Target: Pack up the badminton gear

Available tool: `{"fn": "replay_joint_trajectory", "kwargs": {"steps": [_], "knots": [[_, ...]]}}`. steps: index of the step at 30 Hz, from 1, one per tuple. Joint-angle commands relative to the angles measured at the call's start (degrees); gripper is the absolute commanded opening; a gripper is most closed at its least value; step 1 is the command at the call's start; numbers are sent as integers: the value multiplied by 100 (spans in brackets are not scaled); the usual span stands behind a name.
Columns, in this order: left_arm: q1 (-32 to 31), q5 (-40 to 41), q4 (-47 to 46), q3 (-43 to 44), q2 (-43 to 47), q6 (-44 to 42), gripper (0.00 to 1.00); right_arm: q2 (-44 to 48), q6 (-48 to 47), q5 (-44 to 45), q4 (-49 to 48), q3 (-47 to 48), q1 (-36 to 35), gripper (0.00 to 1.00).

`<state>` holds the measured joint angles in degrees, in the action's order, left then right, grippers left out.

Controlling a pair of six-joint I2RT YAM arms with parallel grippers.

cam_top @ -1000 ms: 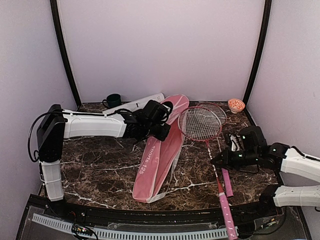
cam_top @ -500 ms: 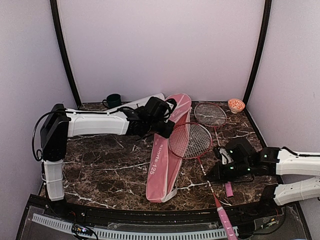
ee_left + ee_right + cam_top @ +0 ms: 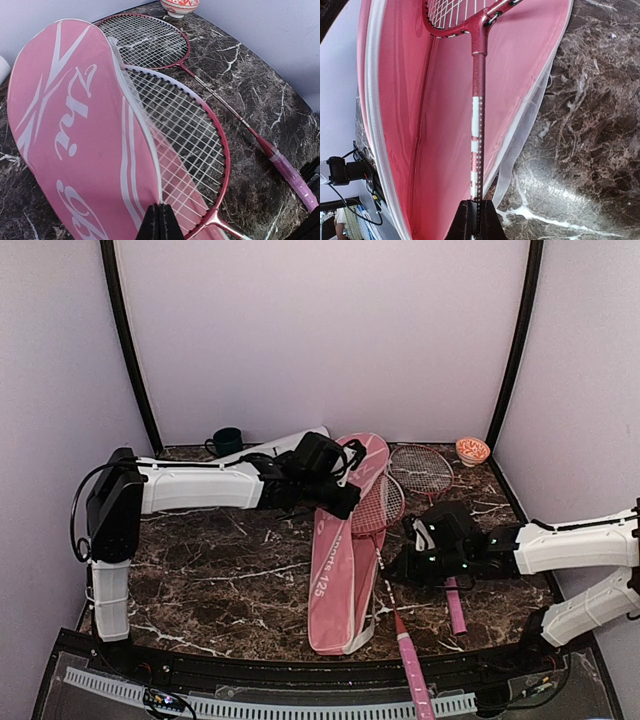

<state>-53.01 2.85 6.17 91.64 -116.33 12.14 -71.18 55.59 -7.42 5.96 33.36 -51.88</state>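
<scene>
The pink bag (image 3: 338,575) lies through the middle of the marble table (image 3: 200,570). It runs from its rounded head at 12 o'clock to its narrow end at 6 o'clock, which stops just short of the near edge. The left gripper (image 3: 160,210) is pinched together on the rim of the bag's upper flap near 12 o'clock, holding the flap lifted so the mouth gapes toward 3 o'clock. The right gripper (image 3: 476,207), at 4 o'clock, is clamped on the thin shaft of 1 racket (image 3: 187,145). Its red-framed head sits partly under the flap, its shaft lies along the pink lining, and its pink handle sticks out past the near edge at 5 o'clock. The other racket (image 3: 421,468) lies flat at 2 o'clock, its head close beside the bag's mouth and its handle passing under the right arm toward 4 o'clock. The white tube (image 3: 280,445) rests along the back wall at 11 o'clock behind the left arm, with a dark mug (image 3: 227,441) beside it and a small orange bowl (image 3: 472,450) in the 1 o'clock corner. The widest bare marble lies from 7 to 9 o'clock; the strip from 2 to 4 o'clock is crowded. The bag's side reads "125", and the flap carries large white script whose opening letters look like "Zhi". Print on the shaft's white bands is too small to read.
</scene>
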Motion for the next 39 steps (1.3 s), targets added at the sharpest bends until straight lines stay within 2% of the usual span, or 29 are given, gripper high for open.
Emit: {"fn": "replay_joint_trajectory", "kwargs": {"steps": [1,8,17,27,34,39], "knots": [[-34,-667,-23,189,17,-138,0,-127,-151,221,-621,383,-33,0],[-81,-1162,24,193,5,-147,0,-378,-167,737,-981,514,57,0],[-113,-1825,286,263,15,-284,0,-809,-361,530,-2058,474,301,0],[-113,-2351,514,166,-7,-440,0,-1059,-815,131,-3490,20,701,0],[-113,-2174,627,246,-86,-544,0,-1287,-381,-63,-3924,-177,774,0],[-113,-2427,787,663,-395,-589,0,-1311,-9,378,-4272,-585,773,0]]}}
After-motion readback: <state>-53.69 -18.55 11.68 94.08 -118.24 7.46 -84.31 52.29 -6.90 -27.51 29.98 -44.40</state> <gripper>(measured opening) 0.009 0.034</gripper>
